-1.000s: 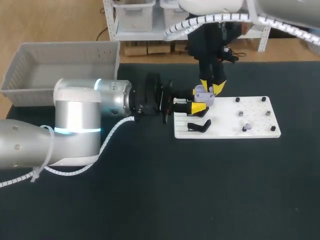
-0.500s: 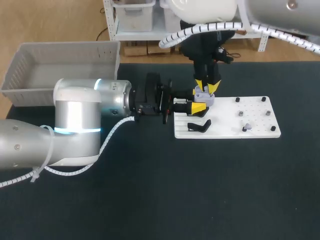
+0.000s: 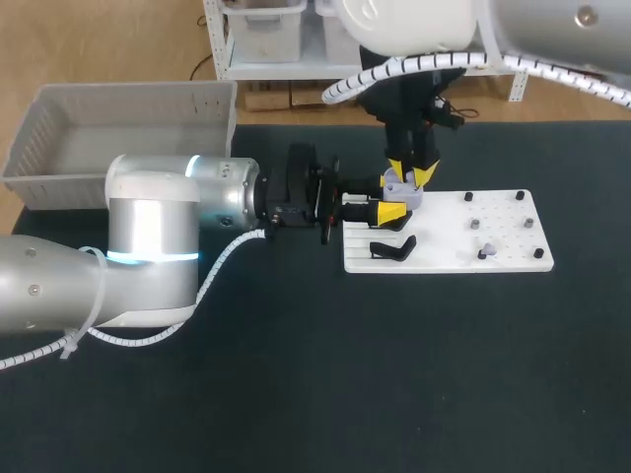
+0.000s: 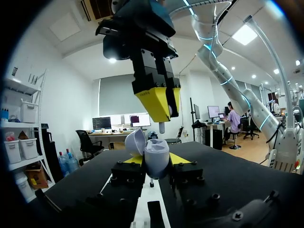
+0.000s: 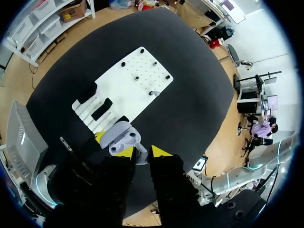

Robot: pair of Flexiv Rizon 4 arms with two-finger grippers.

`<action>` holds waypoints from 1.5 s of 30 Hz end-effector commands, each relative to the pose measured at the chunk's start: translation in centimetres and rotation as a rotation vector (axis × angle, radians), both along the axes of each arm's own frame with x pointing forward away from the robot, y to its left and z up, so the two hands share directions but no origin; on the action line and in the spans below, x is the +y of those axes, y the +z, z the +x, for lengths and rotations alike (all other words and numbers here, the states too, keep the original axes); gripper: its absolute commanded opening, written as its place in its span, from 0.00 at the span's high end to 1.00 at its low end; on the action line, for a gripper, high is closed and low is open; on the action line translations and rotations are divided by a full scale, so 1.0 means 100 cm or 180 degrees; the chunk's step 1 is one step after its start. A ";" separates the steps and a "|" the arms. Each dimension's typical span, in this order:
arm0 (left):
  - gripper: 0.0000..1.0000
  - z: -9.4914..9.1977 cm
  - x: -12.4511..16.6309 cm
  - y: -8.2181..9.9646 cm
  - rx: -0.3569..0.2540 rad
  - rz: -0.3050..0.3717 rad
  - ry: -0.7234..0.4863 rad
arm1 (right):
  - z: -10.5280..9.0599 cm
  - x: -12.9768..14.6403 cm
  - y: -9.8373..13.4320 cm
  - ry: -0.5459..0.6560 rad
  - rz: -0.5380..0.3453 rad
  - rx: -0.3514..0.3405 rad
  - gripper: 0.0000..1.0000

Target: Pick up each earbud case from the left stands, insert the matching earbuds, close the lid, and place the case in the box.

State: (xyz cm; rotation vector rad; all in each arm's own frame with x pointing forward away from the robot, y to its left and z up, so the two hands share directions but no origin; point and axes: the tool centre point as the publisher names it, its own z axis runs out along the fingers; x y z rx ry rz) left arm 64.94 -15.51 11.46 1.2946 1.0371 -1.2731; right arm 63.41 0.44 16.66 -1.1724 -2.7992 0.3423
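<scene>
The move ahead turns on one vertical line: the small white earbud [image 4: 162,127] hangs stem-down just above the open, rounded lavender plastic earbud case [image 4: 156,156], and in the left wrist view a thin gap shows between stem tip and case, so they look apart, not yet seated; the right gripper [image 4: 160,111] has its yellow tips pressed close on the earbud's upper part, with the stem's long axis pointing straight down towards the case's upturned body; the left gripper [image 4: 155,162] pinches the case from two sides, a yellow pad against each flank, with the lid swung open beside the body; in the head view this pairing sits a little above and right of centre, over the left end of the flat white perforated board [image 3: 508,254], the left arm reaching in level from the left and the right arm coming down from the top; the right gripper is plainly the nearer to the socket, and I judge a short straight descent is what is called for; a black curved piece [image 3: 392,249] lies on the board just below them; the pale grey plastic box [image 3: 128,91] waits at upper left, well apart; no writing or label can be read on case, board or box.
</scene>
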 end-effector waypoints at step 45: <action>1.00 -0.002 0.000 0.000 -0.0008 -0.0006 0.0019 | 0.017 -0.006 -0.019 -0.0118 0.0005 0.0135 1.00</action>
